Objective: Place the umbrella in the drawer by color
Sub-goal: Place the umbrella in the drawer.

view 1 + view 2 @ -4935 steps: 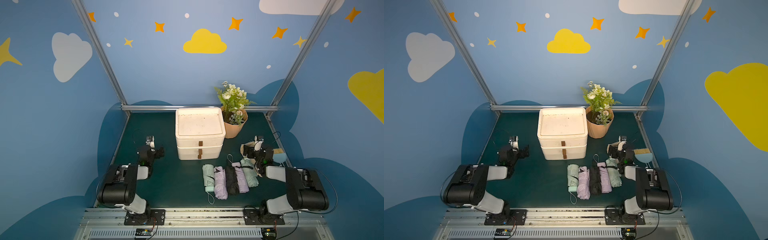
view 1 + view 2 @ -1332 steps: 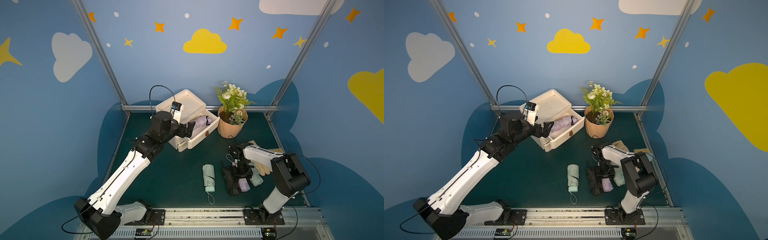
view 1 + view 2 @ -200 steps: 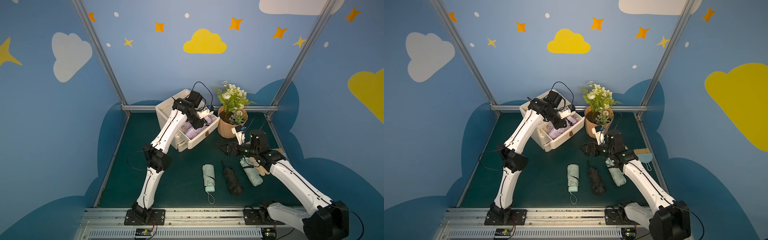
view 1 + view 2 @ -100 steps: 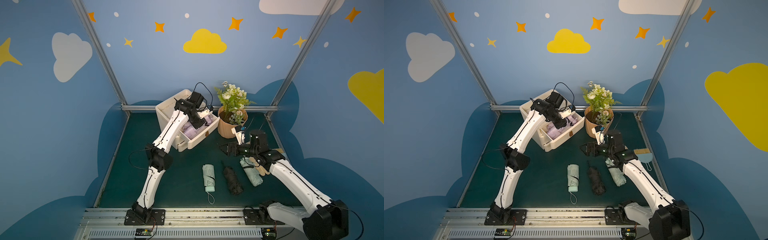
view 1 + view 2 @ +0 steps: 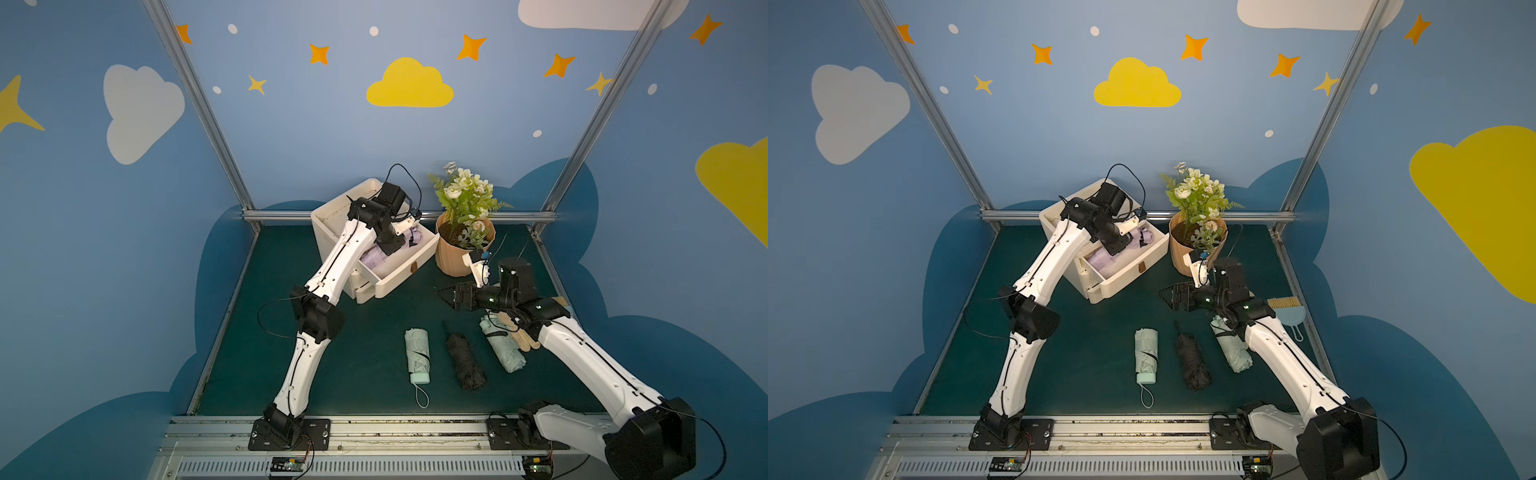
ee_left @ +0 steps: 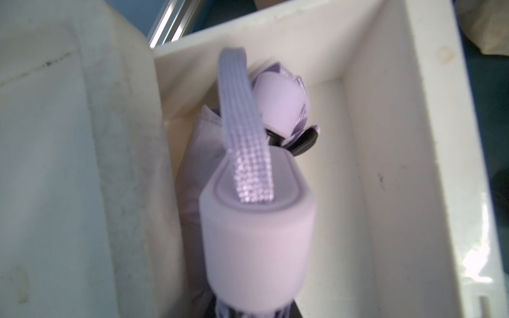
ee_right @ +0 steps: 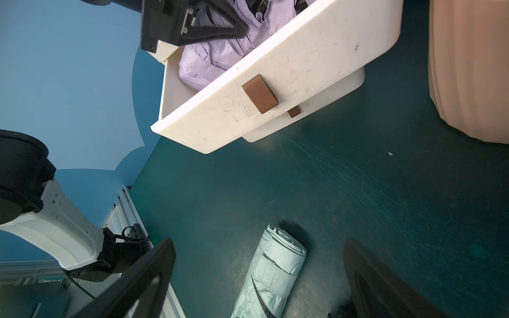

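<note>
Lilac umbrellas [image 5: 376,261] sat in the open top drawer [image 5: 409,268]; two mint umbrellas [image 5: 417,351] flanked a black umbrella [image 5: 465,361] on the bench [image 5: 365,332].

The left tool [image 5: 411,241] is down in the open top drawer [image 5: 405,270], cabinet wall on one side, drawer front on the other. The lilac umbrella [image 6: 256,236] it grips crowds the room ahead. Before the right tool [image 5: 448,296], jaws wide, bare bench [image 5: 374,324] runs to the drawer. The plant pot [image 5: 453,257] stands close beside it.

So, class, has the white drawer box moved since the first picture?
Yes. The drawer box has twisted and shifted left, away from the flower pot, which has stayed put.
</note>
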Available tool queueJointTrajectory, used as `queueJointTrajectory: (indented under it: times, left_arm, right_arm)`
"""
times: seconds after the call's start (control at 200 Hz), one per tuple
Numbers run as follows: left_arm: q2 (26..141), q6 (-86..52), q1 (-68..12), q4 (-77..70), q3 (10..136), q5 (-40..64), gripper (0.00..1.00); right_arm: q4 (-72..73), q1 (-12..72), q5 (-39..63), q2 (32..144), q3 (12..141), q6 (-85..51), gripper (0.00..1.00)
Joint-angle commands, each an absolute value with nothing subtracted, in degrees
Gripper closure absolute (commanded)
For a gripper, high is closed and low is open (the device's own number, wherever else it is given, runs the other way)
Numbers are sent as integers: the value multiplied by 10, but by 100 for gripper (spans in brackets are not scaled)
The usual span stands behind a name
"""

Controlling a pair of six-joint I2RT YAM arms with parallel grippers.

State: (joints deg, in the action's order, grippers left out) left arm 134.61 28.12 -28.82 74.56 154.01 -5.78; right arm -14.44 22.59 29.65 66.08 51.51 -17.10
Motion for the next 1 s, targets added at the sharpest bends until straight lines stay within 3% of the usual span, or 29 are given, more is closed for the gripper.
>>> queueJointTrajectory:
  times: [0.0, 0.28, 0.466, 0.691, 0.991]
  left_arm:
    - [1378, 318, -295, 769, 1529, -40, 76]
    - [1381, 304, -296, 774, 1533, -54, 44]
    - [1344, 282, -294, 755, 1551, -21, 32]
    - [1296, 253, -284, 736, 1568, 2, 26]
    - [1236, 166, -247, 689, 1568, -6, 23]
  right_arm:
    - [-156, 224, 298, 662, 528, -166, 3]
    - [-158, 223, 281, 657, 522, -166, 3]
    - [-146, 223, 280, 672, 522, -183, 3]
    - [-105, 221, 309, 711, 529, -222, 5]
    - [-46, 219, 351, 817, 590, -257, 30]
